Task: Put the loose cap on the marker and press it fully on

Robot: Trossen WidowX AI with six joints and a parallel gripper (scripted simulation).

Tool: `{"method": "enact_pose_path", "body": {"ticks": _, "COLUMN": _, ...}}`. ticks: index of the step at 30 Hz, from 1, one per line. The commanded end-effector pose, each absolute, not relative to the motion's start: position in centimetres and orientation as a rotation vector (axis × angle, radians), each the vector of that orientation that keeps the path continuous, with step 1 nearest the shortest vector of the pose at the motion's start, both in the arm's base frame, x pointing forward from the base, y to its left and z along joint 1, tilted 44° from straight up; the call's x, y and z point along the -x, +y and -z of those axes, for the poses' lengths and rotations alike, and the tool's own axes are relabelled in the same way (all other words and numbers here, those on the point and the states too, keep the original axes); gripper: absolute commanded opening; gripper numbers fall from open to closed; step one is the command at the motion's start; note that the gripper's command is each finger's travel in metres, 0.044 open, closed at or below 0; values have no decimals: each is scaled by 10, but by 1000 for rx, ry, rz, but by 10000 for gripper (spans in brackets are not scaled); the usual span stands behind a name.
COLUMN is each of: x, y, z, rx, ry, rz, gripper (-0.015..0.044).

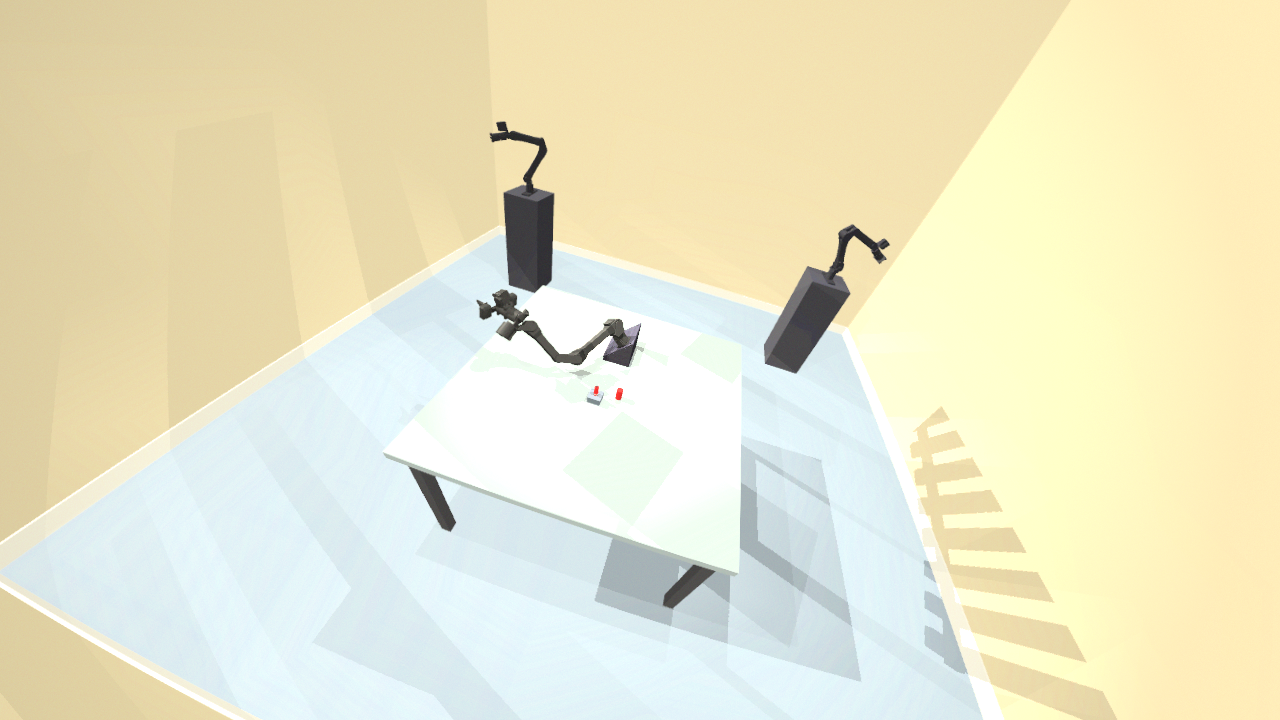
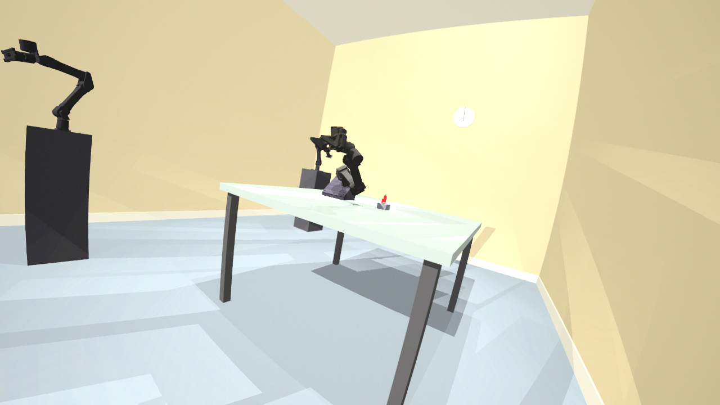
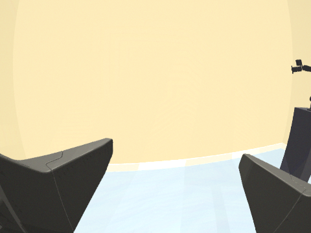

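The grey holder block sits on the white table. The red marker stands upright in it. The red cap stands loose on the table, a little to the right of the block in the top view. In the exterior view marker and cap run together as one red shape. My gripper is open and empty. It is raised above the far left table edge in the top view, well away from block and cap, and faces the wall. The wrist view shows neither marker nor cap.
My arm's dark base stands on the table behind the block. Two other arms stand off the table on dark pedestals, one at the back left and one at the back right in the top view.
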State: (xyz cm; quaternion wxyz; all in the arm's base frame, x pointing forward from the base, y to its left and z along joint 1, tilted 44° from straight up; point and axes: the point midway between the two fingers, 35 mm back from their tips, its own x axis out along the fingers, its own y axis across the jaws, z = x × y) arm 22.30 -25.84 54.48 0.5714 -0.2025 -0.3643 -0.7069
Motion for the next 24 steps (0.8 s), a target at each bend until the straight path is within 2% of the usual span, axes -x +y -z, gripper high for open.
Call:
{"method": "enact_pose_path", "body": {"ticks": 1, "x": -222, "y": -258, "z": -545, "rx": 479, "ry": -855, "rz": 1662, "gripper": 374}}
{"method": "enact_pose_path", "body": {"ticks": 3, "x": -211, "y": -253, "z": -549, "rx": 514, "ry": -861, "rz": 1691, "gripper": 321}}
{"method": "enact_pose_path", "body": {"ticks": 6, "x": -169, "y": -238, "z": -569, "rx": 598, "ry": -921, "rz": 1774, "gripper": 243}}
{"method": "enact_pose_path", "body": {"ticks": 13, "x": -78, "y": -189, "z": -608, "rx": 773, "ry": -1073, "rz": 1961, "gripper": 243}}
{"method": "enact_pose_path", "body": {"ticks": 24, "x": 48, "y": -52, "z": -627, "rx": 1123, "ry": -1318, "rz": 2362, "gripper": 243}}
